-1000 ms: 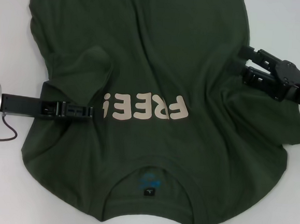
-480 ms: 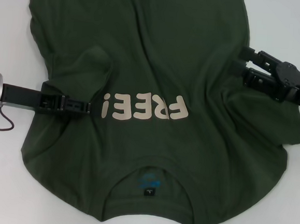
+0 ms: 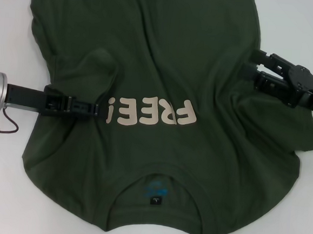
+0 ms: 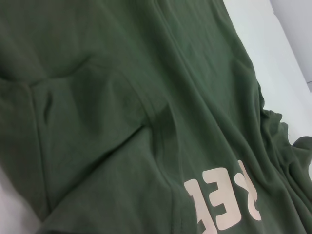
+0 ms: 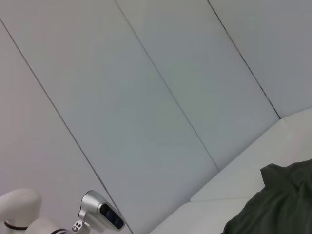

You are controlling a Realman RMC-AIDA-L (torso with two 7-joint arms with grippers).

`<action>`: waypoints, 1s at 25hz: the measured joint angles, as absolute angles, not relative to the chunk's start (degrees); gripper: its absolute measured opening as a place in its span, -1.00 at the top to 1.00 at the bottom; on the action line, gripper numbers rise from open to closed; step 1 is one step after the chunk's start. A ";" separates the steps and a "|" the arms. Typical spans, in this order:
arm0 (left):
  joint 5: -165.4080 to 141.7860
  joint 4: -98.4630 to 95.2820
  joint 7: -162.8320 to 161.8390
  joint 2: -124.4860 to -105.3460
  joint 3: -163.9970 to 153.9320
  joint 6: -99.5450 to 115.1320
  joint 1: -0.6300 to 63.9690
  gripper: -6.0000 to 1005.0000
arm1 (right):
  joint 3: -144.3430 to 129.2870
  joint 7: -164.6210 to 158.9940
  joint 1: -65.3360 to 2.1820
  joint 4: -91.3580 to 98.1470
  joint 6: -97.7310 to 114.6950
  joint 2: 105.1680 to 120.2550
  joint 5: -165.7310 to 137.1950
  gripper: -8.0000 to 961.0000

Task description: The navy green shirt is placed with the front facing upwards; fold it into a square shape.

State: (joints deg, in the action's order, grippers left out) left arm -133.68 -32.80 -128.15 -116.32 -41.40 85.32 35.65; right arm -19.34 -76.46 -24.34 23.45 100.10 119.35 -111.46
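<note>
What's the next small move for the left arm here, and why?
Probably draw the left gripper back toward the robot's left, clear of the navy green shirt. It lies low across the folded-in sleeve beside the cream lettering, and that flap already looks laid flat. The right gripper sits at the opposite edge.

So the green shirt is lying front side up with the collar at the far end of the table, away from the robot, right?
Not quite. The navy green shirt does lie front side up, but its collar is at the near end, closest to the robot. The head view shows this, with the cream lettering upside down.
</note>
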 joint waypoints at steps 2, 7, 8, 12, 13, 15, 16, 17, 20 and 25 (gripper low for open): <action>-133.68 -32.80 -128.45 -116.34 -41.40 85.36 35.93 -0.55 | -19.33 -76.46 -24.32 23.47 100.10 119.35 -111.22 -0.91; -133.68 -32.71 -128.85 -116.36 -41.43 85.12 36.63 -0.55 | -19.33 -76.46 -24.26 23.47 100.10 119.35 -111.10 -0.91; -133.68 -32.60 -128.85 -116.36 -41.46 85.14 36.74 -0.55 | -19.33 -76.46 -24.25 23.47 100.10 119.35 -111.09 -0.91; -133.72 -32.53 -129.54 -116.26 -41.48 85.10 36.83 -0.55 | -19.31 -76.46 -24.25 23.47 100.10 119.33 -111.09 -0.91; -133.73 -32.53 -129.86 -116.18 -41.48 85.09 36.83 -0.55 | -19.28 -76.46 -24.25 23.47 100.10 119.24 -111.09 -0.91; -133.75 -32.51 -130.17 -116.10 -41.46 85.12 36.83 -0.55 | -19.27 -76.46 -24.25 23.47 100.09 119.21 -111.09 -0.91; -133.76 -32.48 -130.40 -116.07 -41.37 85.20 36.79 -0.55 | -19.26 -76.46 -24.25 23.47 100.06 119.20 -111.09 -0.91; -133.77 -32.46 -130.66 -116.06 -41.29 85.31 36.74 -0.55 | -19.26 -76.46 -24.25 23.47 100.03 119.20 -111.09 -0.91; -133.77 -32.40 -131.83 -116.05 -41.21 85.57 36.65 -0.55 | -19.24 -76.46 -24.26 23.47 99.97 119.09 -110.86 -0.91; -133.63 -32.41 -135.79 -116.18 -40.93 85.66 36.29 -0.55 | -19.24 -76.60 -24.26 23.47 100.06 118.82 -110.21 -0.91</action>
State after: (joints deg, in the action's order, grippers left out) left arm -133.63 -32.41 -135.79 -116.18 -40.93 85.66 36.29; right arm -19.25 -76.60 -24.26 23.47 100.06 118.82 -110.21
